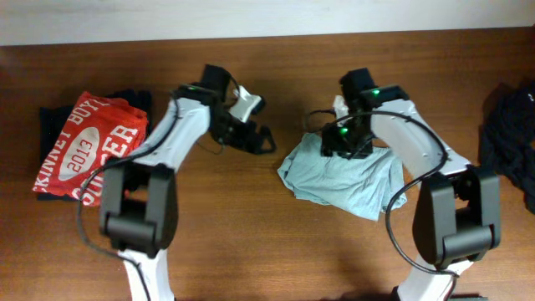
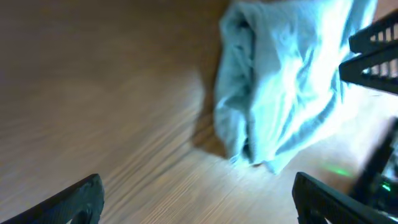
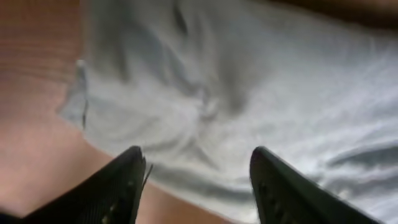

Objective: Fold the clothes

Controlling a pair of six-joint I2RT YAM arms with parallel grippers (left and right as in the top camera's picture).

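grey-blue t-shirt is crumpled in a loose bunch on the wooden table, right of centre, not laid flat. Over its upper-left part sits the right gripper, jaws parted partway, nothing pinched, fabric right below the fingers. Just left of the shirt over bare wood: left gripper, jaws wide apart, empty. Far left, red t-shirt lies on a black garment; another dark garment is at the right edge.

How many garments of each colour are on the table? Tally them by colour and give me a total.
Pale grey-blue t-shirt: 1
Red t-shirt: 1
Dark garment: 2, one under the red one, one at the far right
Total: 4
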